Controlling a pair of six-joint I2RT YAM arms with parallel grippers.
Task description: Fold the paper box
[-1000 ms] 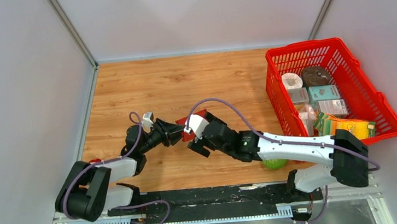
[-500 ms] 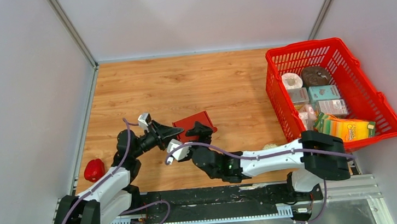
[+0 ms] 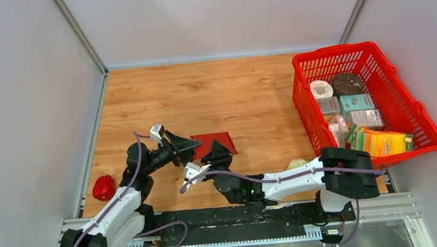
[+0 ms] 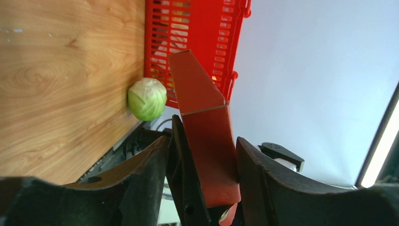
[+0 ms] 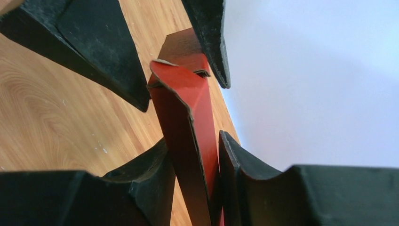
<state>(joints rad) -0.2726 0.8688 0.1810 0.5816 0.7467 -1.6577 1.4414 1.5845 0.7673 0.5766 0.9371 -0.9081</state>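
Note:
The paper box [image 3: 215, 141], a dark red creased cardboard blank, is held well above the wooden table between the two grippers. My right gripper [image 3: 218, 155] comes at it from the near side. In the right wrist view the right gripper [image 5: 192, 139] is closing on the paper box [image 5: 181, 103], a finger on either side of its folded panels. My left gripper [image 3: 191, 144] sits at the box's left end. In the left wrist view the left gripper [image 4: 201, 141] is open, its jaws wide apart around a panel of the paper box [image 4: 207, 136] and a finger of the right gripper.
A bright red mesh basket [image 3: 367, 55] with several packaged goods stands at the right; its side also shows as the basket [image 4: 197, 28]. A green cabbage [image 3: 297, 163] lies by the right arm's base, also seen as the cabbage [image 4: 147, 99]. A small red pepper [image 3: 103, 186] lies at the near left.
My left gripper's jaws have widened and the left arm has risen a little. The right gripper has turned and is closing on the box.

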